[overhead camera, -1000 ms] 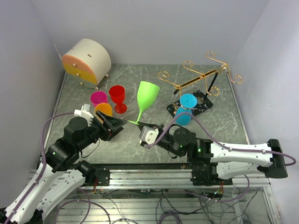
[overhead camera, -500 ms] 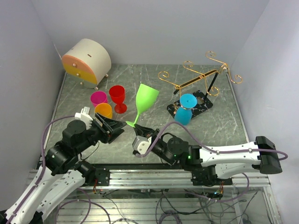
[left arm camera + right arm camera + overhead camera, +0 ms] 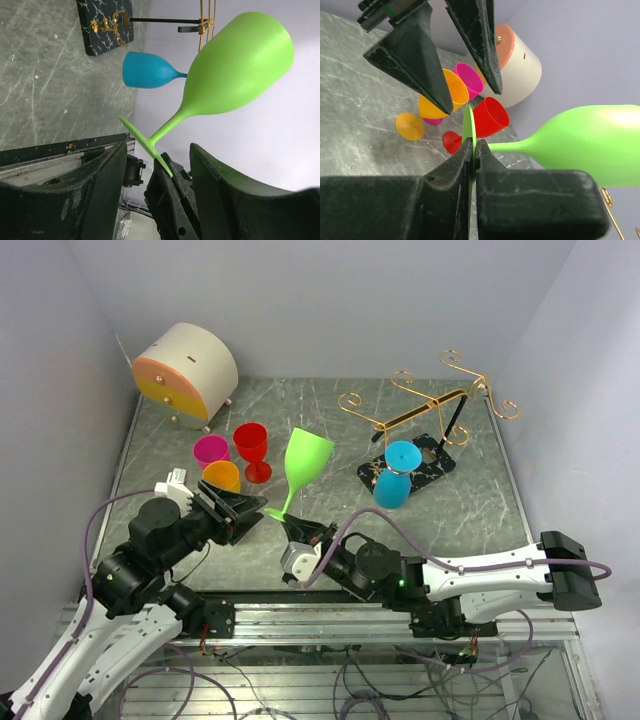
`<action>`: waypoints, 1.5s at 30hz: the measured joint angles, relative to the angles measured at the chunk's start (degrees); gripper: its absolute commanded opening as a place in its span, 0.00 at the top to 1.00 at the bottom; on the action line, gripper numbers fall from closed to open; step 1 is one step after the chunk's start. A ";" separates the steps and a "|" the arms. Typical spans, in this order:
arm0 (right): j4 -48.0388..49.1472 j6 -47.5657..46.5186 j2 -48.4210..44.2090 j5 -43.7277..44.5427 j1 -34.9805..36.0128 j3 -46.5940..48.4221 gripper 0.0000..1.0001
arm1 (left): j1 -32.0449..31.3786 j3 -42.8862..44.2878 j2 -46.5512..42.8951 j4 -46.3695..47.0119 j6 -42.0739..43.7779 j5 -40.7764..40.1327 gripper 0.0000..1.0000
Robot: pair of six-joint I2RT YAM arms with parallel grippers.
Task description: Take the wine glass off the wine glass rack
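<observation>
My right gripper (image 3: 290, 523) is shut on the flat foot of a green wine glass (image 3: 307, 455) and holds it tilted above the table. In the right wrist view its jaws (image 3: 474, 145) pinch the foot's edge, with the bowl (image 3: 590, 142) out to the right. My left gripper (image 3: 250, 508) is open, and its fingers (image 3: 415, 60) sit on either side of the foot's far edge without touching it. In the left wrist view the green glass (image 3: 235, 70) is just beyond my open left gripper (image 3: 158, 147). A blue wine glass (image 3: 397, 475) hangs on the gold wire rack (image 3: 425, 405).
Red (image 3: 251, 445), magenta (image 3: 210, 450) and orange (image 3: 222, 475) glasses stand left of centre. A round cream drawer box (image 3: 190, 370) sits at the back left. The rack's black base (image 3: 440, 462) is at the back right. Grey walls close in both sides.
My right arm has carried the green glass left and nearer, bringing its foot between my left gripper's open fingers. The left gripper has stayed almost still.
</observation>
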 measured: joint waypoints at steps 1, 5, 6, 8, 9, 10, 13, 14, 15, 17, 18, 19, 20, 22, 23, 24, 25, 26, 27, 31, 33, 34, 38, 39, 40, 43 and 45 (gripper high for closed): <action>0.59 -0.13 0.44 -0.02 0.15 0.00 1.00 | 0.00 -0.02 0.39 0.09 0.00 0.09 0.37; 2.23 -0.37 2.14 -0.09 0.92 0.00 1.00 | 0.00 -0.59 0.85 1.07 -0.22 0.20 0.40; 2.51 -0.59 2.58 0.02 1.07 0.00 1.00 | 0.00 -0.90 0.83 1.33 -0.26 0.22 0.42; 3.19 -0.98 3.43 0.46 1.14 0.00 1.00 | 0.00 -1.64 0.81 1.46 -0.42 0.28 0.46; 3.48 -1.16 3.82 0.63 1.18 0.00 1.00 | 0.00 -2.08 0.85 1.62 -0.50 0.50 0.48; 3.65 -1.25 4.09 0.76 1.20 -0.02 1.00 | 0.00 -2.34 0.85 1.77 -0.63 0.66 0.49; 4.37 -1.40 4.42 1.14 1.36 -0.07 1.00 | 0.00 -3.43 0.83 2.71 -0.94 1.31 0.54; 4.66 -1.40 4.42 1.20 1.36 -0.11 1.00 | 0.00 -3.80 0.83 3.21 -1.11 1.64 0.57; 4.87 -1.40 4.42 1.22 1.36 -0.13 1.00 | 0.00 -4.22 0.83 3.87 -1.27 1.97 0.59; 5.22 -1.40 4.42 1.38 1.38 -0.20 1.00 | 0.00 -5.05 0.83 5.14 -1.44 2.62 0.66; 5.27 -1.40 4.42 1.49 1.40 -0.20 1.00 | 0.00 -5.49 0.85 5.68 -1.57 2.89 0.73; 5.20 -1.40 4.42 1.66 1.40 -0.20 1.00 | 0.00 -5.81 0.85 6.16 -1.66 3.10 0.87; 4.94 -1.40 4.42 1.70 1.40 -0.20 1.00 | 0.00 -6.05 0.90 6.60 -1.81 3.23 0.92; 4.09 -1.73 4.44 1.60 1.44 -0.26 1.00 | 0.02 -6.14 1.05 7.26 -2.27 3.43 0.93; 3.91 -1.90 4.52 1.73 1.49 -0.26 0.96 | 0.02 -6.14 1.11 7.41 -2.32 3.45 0.93; 3.63 -1.92 4.52 1.77 1.53 -0.26 0.88 | 0.02 -6.16 1.14 7.34 -2.34 3.43 0.93; 3.45 -1.77 4.52 1.90 1.53 -0.24 0.82 | 0.02 -6.16 1.18 7.34 -2.27 3.45 0.93; 2.73 -1.20 4.50 2.05 1.60 -0.07 0.75 | 0.02 -6.16 1.18 7.34 -2.05 3.45 0.93; 1.64 -0.22 4.46 2.21 1.68 0.22 0.69 | 0.02 -6.16 1.16 7.32 -1.68 3.45 0.93; -9.01 6.86 3.10 2.95 2.01 4.11 0.62 | 0.02 -6.14 -0.92 6.23 0.63 2.16 0.93; -16.28 11.26 1.49 2.93 2.14 7.30 0.62 | 0.00 -6.01 -3.63 4.22 1.53 0.20 0.93; -19.89 13.33 0.44 2.97 2.19 8.74 0.62 | 0.02 -5.75 -5.07 3.04 1.92 -1.14 0.93; -31.95 20.70 -5.05 2.97 2.27 13.46 0.62 | 0.00 -4.59 -11.93 -4.22 3.26 -7.45 0.93; -34.53 22.38 -6.54 3.02 2.27 14.67 0.63 | 0.00 -4.15 -13.57 -6.05 3.43 -8.92 0.93; -37.07 23.96 -7.96 3.15 2.25 15.91 0.64 | 0.02 -3.82 -14.93 -7.54 3.58 -10.27 0.93; -43.95 28.89 -11.30 3.80 2.25 20.50 0.69 | 0.02 -2.54 -18.60 -12.26 4.42 -14.05 0.93; -47.25 31.74 -11.76 5.01 2.08 24.04 0.70 | 0.02 -1.95 -20.20 -14.75 5.03 -16.02 0.93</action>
